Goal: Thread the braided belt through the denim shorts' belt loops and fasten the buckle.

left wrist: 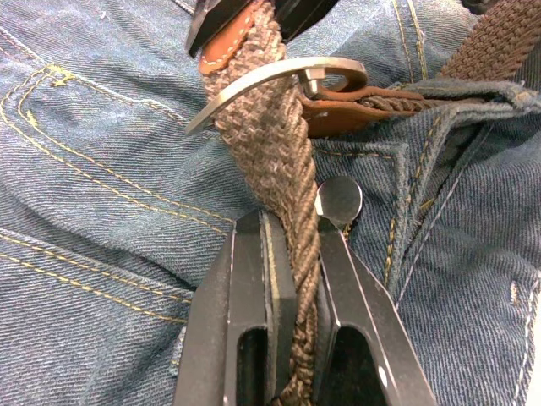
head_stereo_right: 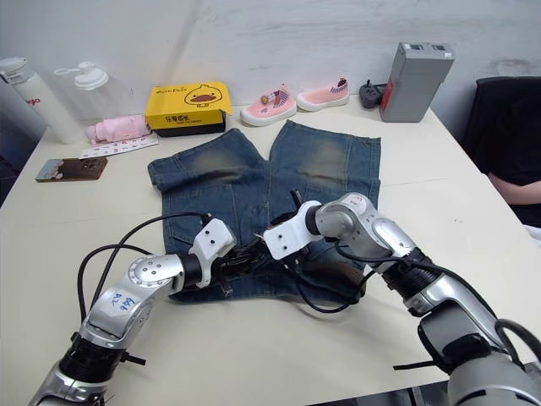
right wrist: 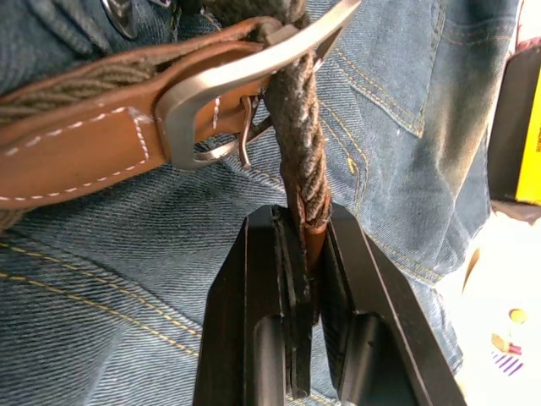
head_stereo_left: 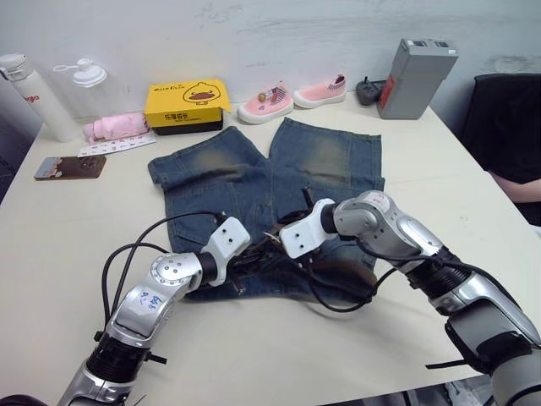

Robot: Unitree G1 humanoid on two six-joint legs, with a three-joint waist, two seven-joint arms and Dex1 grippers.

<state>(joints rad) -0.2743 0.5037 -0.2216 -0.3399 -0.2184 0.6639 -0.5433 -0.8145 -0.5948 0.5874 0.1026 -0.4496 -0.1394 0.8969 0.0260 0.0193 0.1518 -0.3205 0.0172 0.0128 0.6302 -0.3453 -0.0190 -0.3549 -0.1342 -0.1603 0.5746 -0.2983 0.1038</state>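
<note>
On denim shorts (head_stereo_left: 254, 182), both grippers — left (left wrist: 292, 254), right (right wrist: 306, 233) — clamping braided belt (left wrist: 266, 144), yellow box (head_stereo_left: 186, 106) lettering unreadable

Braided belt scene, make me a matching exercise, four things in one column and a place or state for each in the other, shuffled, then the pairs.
Things
1. braided belt
2. buckle
3. pink shoes
4. yellow box

Places or states
A. far edge of the table, right of the box
B. silver frame, strap running through it
C. duck picture on its lid
D. pinched by both the left gripper and the right gripper

Pairs: 1-D, 2-B, 3-A, 4-C
</note>
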